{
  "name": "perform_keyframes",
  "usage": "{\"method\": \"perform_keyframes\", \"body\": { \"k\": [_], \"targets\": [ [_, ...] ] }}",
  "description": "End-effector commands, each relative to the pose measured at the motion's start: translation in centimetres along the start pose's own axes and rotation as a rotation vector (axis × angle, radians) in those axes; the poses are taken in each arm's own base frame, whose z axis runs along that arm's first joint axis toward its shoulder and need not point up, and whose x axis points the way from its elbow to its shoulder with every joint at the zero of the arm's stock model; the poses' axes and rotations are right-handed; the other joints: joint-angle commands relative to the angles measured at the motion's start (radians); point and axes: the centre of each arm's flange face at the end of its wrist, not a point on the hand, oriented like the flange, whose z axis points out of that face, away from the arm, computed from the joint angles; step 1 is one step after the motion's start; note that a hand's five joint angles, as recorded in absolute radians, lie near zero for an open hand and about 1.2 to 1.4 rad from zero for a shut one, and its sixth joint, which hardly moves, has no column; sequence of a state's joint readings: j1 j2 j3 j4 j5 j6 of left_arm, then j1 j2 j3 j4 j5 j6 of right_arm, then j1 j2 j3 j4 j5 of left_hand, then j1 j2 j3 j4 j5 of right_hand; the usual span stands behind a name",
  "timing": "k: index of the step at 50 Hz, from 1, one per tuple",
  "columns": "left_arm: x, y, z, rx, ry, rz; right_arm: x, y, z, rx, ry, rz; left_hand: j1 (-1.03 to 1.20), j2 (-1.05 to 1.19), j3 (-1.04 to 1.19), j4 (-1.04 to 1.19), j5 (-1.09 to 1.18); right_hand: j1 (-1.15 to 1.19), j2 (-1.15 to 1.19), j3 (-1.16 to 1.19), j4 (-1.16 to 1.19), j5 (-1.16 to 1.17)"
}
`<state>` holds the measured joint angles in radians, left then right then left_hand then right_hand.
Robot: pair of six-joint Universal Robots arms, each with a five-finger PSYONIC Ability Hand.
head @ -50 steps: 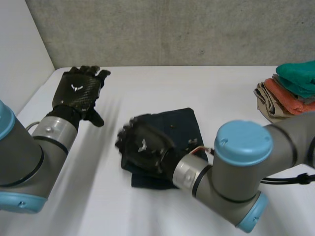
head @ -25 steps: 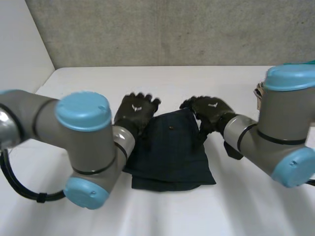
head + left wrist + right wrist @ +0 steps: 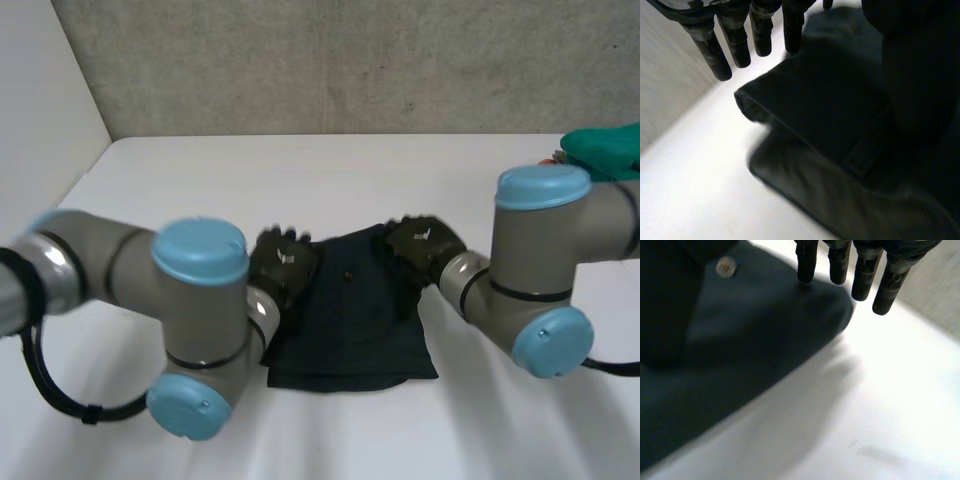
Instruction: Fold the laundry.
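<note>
A dark navy garment [image 3: 350,315] lies folded in the middle of the white table [image 3: 200,180], with a small button [image 3: 726,266] on its top layer. My left hand [image 3: 283,265] is at the garment's far left corner, fingers straight and open. In the left wrist view its fingers [image 3: 710,50] hang just over the folded edge of the garment [image 3: 840,125]. My right hand [image 3: 425,245] is at the far right corner, also open. Its straight fingers [image 3: 890,282] reach past the rounded corner of the garment [image 3: 750,335], and one fingertip is on the cloth.
A pile of folded cloths, green [image 3: 605,150] on top, sits at the table's far right edge. A concrete wall [image 3: 350,60] runs behind the table and a white panel [image 3: 40,120] closes the left side. Both arms bend close beside the garment.
The left hand swung in from the far left to the garment's far left corner. The right hand left the garment's near left part, opened, and went to the far right corner.
</note>
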<state>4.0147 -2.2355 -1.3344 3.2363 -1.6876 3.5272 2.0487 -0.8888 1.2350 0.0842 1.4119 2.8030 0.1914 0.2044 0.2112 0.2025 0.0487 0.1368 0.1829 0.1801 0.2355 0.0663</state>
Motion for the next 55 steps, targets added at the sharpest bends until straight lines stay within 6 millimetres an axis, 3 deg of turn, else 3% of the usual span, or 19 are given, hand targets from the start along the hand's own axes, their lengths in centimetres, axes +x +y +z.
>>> {"method": "perform_keyframes", "body": {
  "k": [1,6,9,15,18,22,27,35,42,50,55],
  "targets": [
    [-3.6,-7.6,-3.4,0.242,-0.009,-0.078,0.7,-3.8,-3.4,0.147,0.044,0.032,0.019,0.006,-0.001,0.008,-0.013,0.038,-0.008,-0.006,-0.061,-0.066],
    [-6.1,-10.6,-5.3,0.375,0.063,-0.100,-0.7,-3.8,-6.3,0.153,0.026,0.008,0.022,0.009,0.002,0.011,-0.010,0.038,-0.008,-0.006,-0.061,-0.066],
    [-6.9,-11.8,-6.7,0.445,0.153,-0.082,-2.6,-2.4,-7.7,0.133,-0.017,-0.016,0.034,0.021,0.014,0.023,0.002,0.038,-0.008,-0.006,-0.061,-0.066],
    [-6.5,-11.7,-8.1,0.462,0.365,-0.080,-5.6,1.9,-8.5,0.126,-0.063,-0.090,0.046,0.033,0.026,0.034,0.014,0.038,-0.008,-0.006,-0.061,-0.066],
    [-6.5,-11.5,-8.3,0.448,0.395,-0.088,-6.6,2.7,-8.6,0.159,-0.077,-0.113,0.043,0.030,0.023,0.032,0.011,0.038,-0.008,-0.006,-0.061,-0.066],
    [-6.4,-11.4,-8.3,0.445,0.399,-0.088,-8.2,4.3,-7.6,0.204,-0.084,-0.135,0.034,0.021,0.014,0.023,0.002,0.038,-0.008,-0.006,-0.061,-0.066],
    [-6.1,-11.3,-8.3,0.441,0.407,-0.087,-8.6,5.3,-6.1,0.219,-0.075,-0.144,0.031,0.018,0.011,0.020,-0.001,0.038,-0.008,-0.006,-0.061,-0.066],
    [-6.1,-11.3,-8.3,0.443,0.405,-0.091,-8.0,5.3,-3.7,0.257,-0.006,-0.157,0.031,0.018,0.011,0.020,-0.001,0.038,-0.008,-0.006,-0.061,-0.066],
    [-6.1,-11.3,-8.3,0.443,0.405,-0.091,-7.7,4.9,-2.2,0.272,0.022,-0.158,0.031,0.018,0.011,0.020,-0.001,0.186,0.140,0.142,0.087,0.082],
    [-6.1,-11.3,-8.4,0.442,0.408,-0.092,-7.5,4.5,-0.3,0.289,0.033,-0.152,0.031,0.018,0.011,0.020,-0.001,0.447,0.401,0.404,0.348,0.343],
    [-6.1,-11.3,-8.4,0.443,0.406,-0.092,-7.1,3.1,0.2,0.334,0.044,-0.145,0.031,0.018,0.011,0.020,-0.001,0.855,0.809,0.811,0.756,0.751]
  ]
}}
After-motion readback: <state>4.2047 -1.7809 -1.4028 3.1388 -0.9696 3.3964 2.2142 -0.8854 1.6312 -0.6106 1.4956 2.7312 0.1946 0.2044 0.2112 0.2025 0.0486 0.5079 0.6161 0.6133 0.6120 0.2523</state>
